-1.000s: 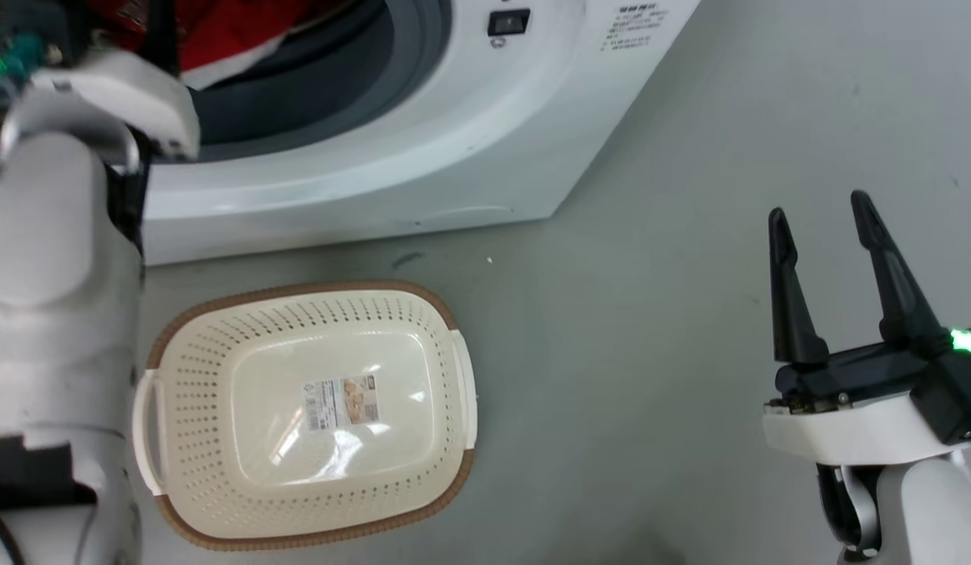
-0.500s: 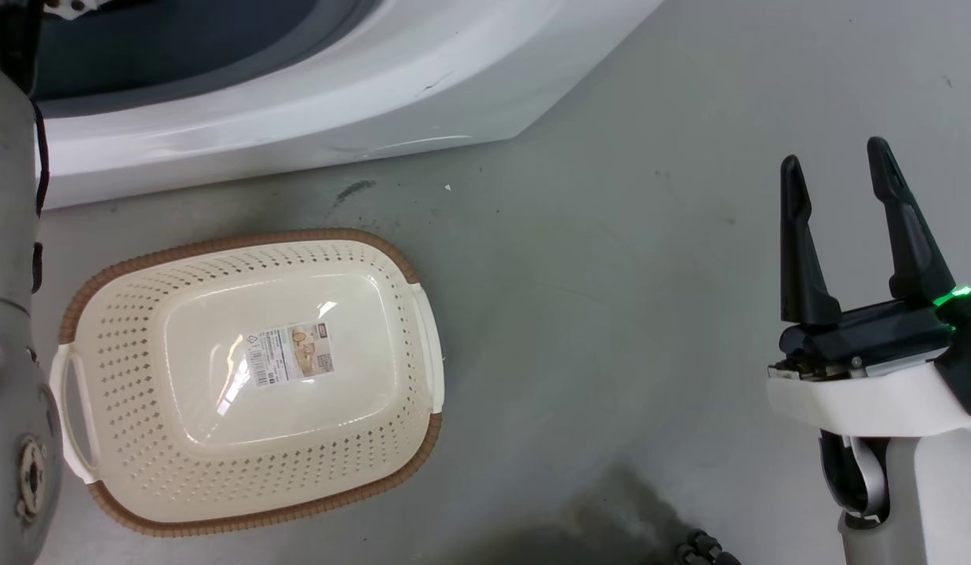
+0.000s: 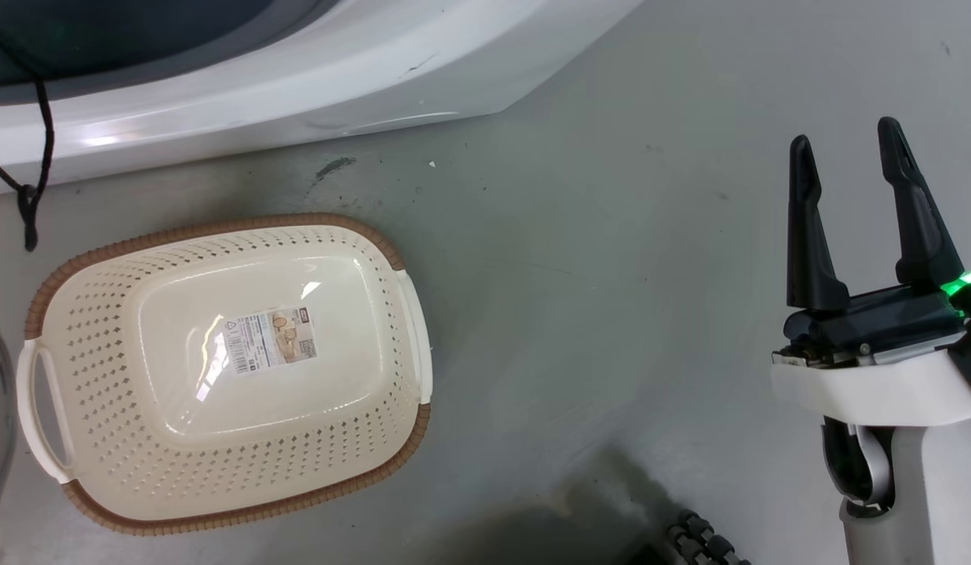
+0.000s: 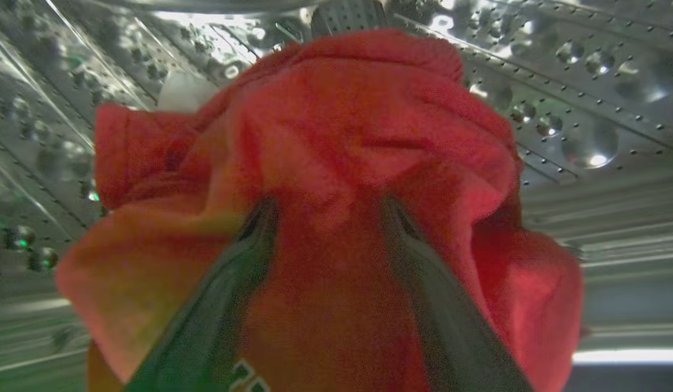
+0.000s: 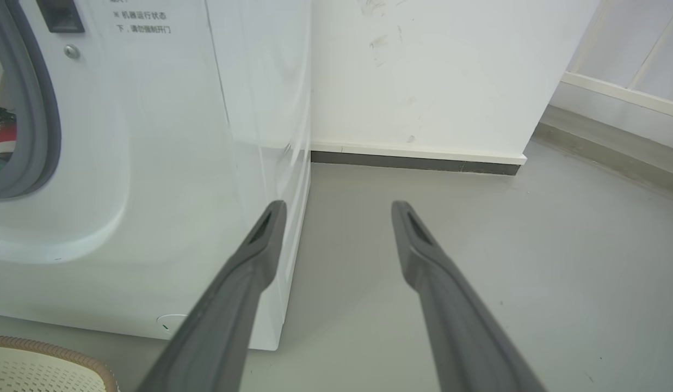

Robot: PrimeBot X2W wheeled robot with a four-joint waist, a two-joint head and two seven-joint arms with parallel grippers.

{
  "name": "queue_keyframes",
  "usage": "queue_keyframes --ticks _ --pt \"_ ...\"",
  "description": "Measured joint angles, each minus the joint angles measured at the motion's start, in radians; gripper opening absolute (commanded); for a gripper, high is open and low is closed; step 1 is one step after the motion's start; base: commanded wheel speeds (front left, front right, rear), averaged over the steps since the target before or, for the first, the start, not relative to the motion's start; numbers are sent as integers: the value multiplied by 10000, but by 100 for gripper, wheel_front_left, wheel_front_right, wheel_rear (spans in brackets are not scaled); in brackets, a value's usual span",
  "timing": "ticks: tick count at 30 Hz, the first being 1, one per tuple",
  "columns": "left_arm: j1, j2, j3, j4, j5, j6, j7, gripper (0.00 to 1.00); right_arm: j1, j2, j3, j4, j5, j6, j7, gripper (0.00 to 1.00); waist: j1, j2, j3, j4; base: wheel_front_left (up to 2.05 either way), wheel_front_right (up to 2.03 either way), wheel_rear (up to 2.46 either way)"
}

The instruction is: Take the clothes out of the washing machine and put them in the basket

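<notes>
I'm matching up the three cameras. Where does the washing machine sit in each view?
Head view: washing machine runs along the top left, its white front above the basket.
Left wrist view: its steel drum surrounds the red jersey.
Right wrist view: its white front takes the left half, with the porthole rim at the left edge.
Shared landmark: the basket, bottom-left corner in the right wrist view.

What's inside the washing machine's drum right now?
Red clothes lie bunched against the washing machine's steel drum, with the open left gripper pushed into them. The fabric hides whatever lies beneath it.
</notes>
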Motion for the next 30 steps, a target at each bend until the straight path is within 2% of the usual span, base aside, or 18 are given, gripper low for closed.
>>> queue_keyframes --ticks 4,15,17,18,22,30 --pt "-81 58 -182 113 -479 2 901 100 -19 -2 13 -17 58 0 0 100 -1 0 130 -81 0 0 0" --pt "-152 370 -940 -111 -1122 0 1459 100 -96 0 -102 -10 213 2 0 100 -1 0 354 -151 0 0 0" --pt "-163 370 -1012 -132 -1198 0 1522 18 -121 0 -115 -8 230 0 0 100 -1 0 360 -147 0 0 0" --pt "-165 368 -1087 -173 -1292 0 1582 0 -143 -2 -125 -8 238 0 0 100 -1 0 367 -140 0 0 0" --pt "-57 408 -1417 -422 -1655 0 1584 0 -169 0 -125 -6 240 0 0 100 0 0 363 -128 0 0 0" --pt "257 759 -1845 -794 -2033 0 403 0 -163 0 -69 138 236 0 0 100 -1 0 -20 -119 0 0 0"
